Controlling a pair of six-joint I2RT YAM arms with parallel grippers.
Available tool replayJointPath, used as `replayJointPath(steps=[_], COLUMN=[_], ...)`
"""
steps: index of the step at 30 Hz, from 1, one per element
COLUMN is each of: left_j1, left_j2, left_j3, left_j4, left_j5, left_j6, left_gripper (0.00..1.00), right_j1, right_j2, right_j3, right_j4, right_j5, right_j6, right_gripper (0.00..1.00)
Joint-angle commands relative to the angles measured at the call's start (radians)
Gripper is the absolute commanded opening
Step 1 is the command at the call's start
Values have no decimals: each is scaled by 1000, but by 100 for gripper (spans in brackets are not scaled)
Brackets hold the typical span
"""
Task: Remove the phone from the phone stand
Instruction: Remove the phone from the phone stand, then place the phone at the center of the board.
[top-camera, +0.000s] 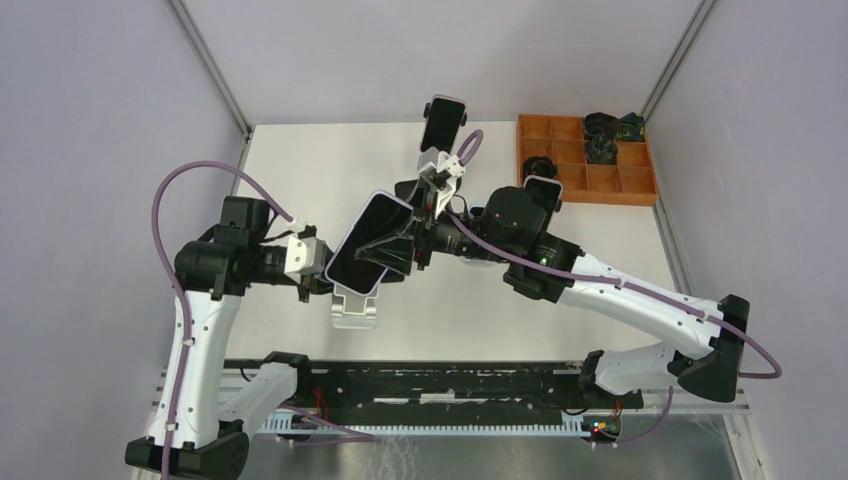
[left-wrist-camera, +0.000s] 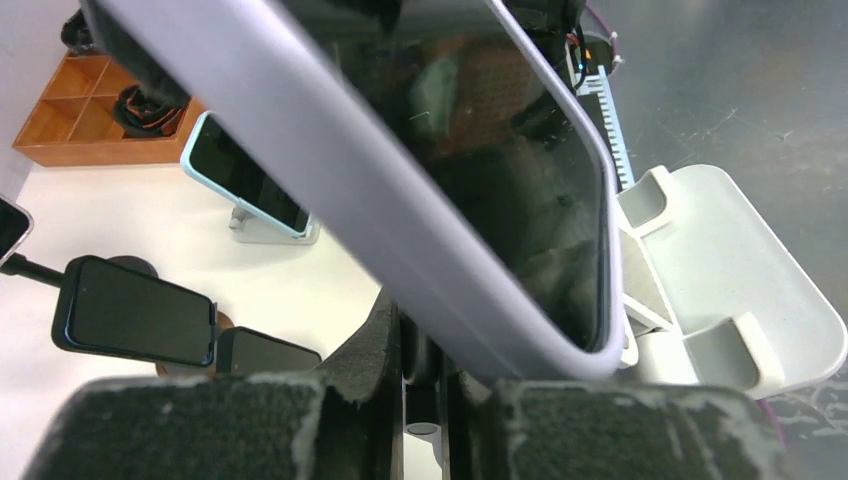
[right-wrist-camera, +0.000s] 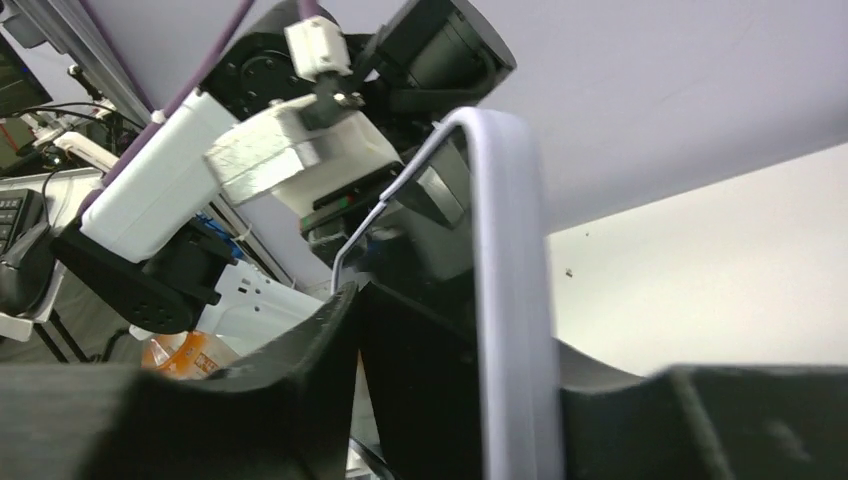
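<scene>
Left of the phone stand (top-camera: 357, 312), well above the white surface (top-camera: 300, 170): left fingers (left-wrist-camera: 180, 430), drawn narrow, pinching the stand.

Above the stand and off its cradle: the phone itself, lilac-cased, tilted, dark screen facing up, lower end just over the stand. Both front lips of the stand uncovered in the left wrist view.

Just right of the stand and above it: right fingers (right-wrist-camera: 240, 410), partly spread, one on each side of the phone's right-hand edge. Phone seen edge-on between them, the near finger close against the screen side, the other apart from the case with a pale gap between. Not clamped.

Farther back and right of the stand: a second phone (top-camera: 443, 122), upright, then a third phone (top-camera: 543, 190) in a pale blue case.

Farthest right of the stand, near the back corner: a wooden tray (top-camera: 600, 180) of compartments, with black parts (top-camera: 603, 128) in some.
</scene>
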Motion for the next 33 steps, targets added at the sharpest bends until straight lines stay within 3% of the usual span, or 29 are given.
replayJointPath(steps=[1,4,9,12,16,18,24,29,33], left_j1=[-23,-23,-23,-23,-24,-23,-23,-23,-23], left_j2=[-42,-39,-39,-39,-32,-21,15,4,-24], left_j3=[5,0,-26,-37,-51,-38,33,80,88], left_j4=[-11,14,25,27,18,-18,-53,-44,-4], left_j5=[168,169,137,100,31,5,-34,-47,-58], left_j6=[-75,-113,-113,-99,-68,-21,6,13,-11], left_gripper=[2,2,2,2,2,2,2,2,2], right_j1=[-38,-38,-65,-112,-186,-187,-199,-198,-190], right_j2=[-4,-7,-47,-58,1,-14,-193,-248,-207], right_j3=[60,60,81,141,340,340,15,-336,-543], right_j4=[9,-3,-32,-86,-312,-389,-483,-432,-293], right_j5=[173,173,171,95,-104,-130,-109,-175,-184], right_j6=[-43,-37,-25,16,69,52,30,106,176], right_gripper=[39,28,26,24,0,0,0,0,0])
